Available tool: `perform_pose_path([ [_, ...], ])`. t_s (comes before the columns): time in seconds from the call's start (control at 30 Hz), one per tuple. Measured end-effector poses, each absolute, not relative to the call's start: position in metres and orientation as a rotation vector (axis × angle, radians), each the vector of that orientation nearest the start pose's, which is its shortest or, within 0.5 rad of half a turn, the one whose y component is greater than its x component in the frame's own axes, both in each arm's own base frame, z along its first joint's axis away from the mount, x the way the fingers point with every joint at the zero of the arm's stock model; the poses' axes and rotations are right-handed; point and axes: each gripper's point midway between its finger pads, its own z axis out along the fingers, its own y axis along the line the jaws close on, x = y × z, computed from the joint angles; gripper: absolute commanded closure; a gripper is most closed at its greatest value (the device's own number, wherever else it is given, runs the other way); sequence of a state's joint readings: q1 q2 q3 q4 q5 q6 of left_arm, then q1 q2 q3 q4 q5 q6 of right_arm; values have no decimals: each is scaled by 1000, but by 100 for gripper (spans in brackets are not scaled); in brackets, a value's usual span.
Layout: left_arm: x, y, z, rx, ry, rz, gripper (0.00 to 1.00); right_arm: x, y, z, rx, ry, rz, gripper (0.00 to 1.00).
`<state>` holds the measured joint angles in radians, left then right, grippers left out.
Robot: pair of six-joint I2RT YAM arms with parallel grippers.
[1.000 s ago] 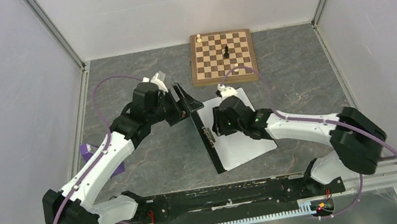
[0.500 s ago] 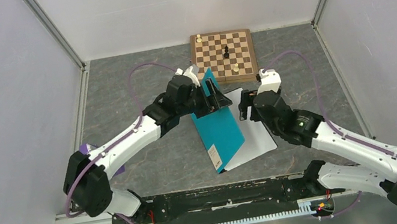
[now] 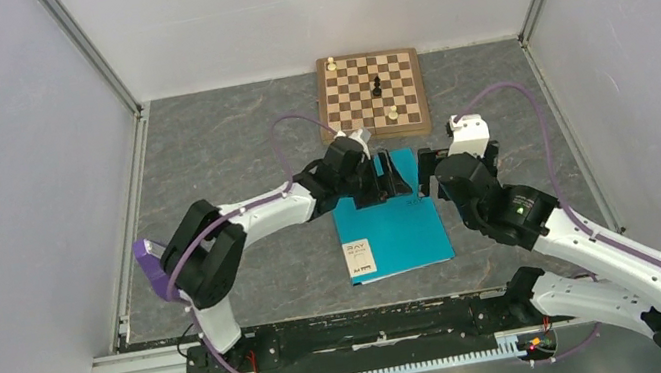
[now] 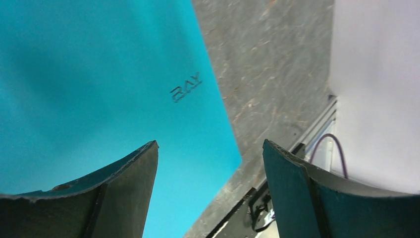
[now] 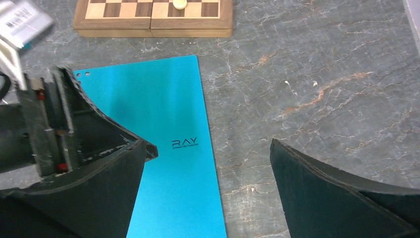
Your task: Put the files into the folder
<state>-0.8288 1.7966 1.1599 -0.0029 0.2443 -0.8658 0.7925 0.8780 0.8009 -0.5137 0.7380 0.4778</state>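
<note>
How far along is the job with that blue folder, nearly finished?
Looks nearly finished. Done: the teal folder lies shut and flat on the table, white label up, with no loose sheets in sight, so the files are probably inside. In hand: nothing; the left gripper and right gripper both hang open over its far end. Left: likely just backing both grippers away.

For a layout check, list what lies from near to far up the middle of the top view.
Black base plate → teal folder → chessboard
</note>
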Motion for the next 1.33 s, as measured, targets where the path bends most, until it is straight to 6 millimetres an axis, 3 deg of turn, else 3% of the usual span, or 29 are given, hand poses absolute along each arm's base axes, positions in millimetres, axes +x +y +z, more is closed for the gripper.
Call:
perform_pose_path([
  [0.17,266,-407,79,113,2536,-1085,16,256,109,204,73,2003,-17,2],
  [0.4,267,-392,79,134,2564,-954,16,259,117,190,17,2048,-35,2],
  [0.5,270,-377,99,163,2537,-875,16,260,122,188,1,2056,-21,2],
  [0.63,277,-355,146,197,2440,-813,16,265,131,188,-2,2050,16,2],
  [0.77,281,-319,193,188,2332,-734,16,273,142,187,2,2042,52,2],
  [0.9,285,-280,220,137,2255,-659,16,280,154,186,5,2035,93,2],
  [1.07,289,-237,227,61,2238,-547,16,287,165,179,-3,2041,111,2],
  [1.33,281,-218,210,86,2288,-453,16,293,173,167,-11,2067,104,2],
])
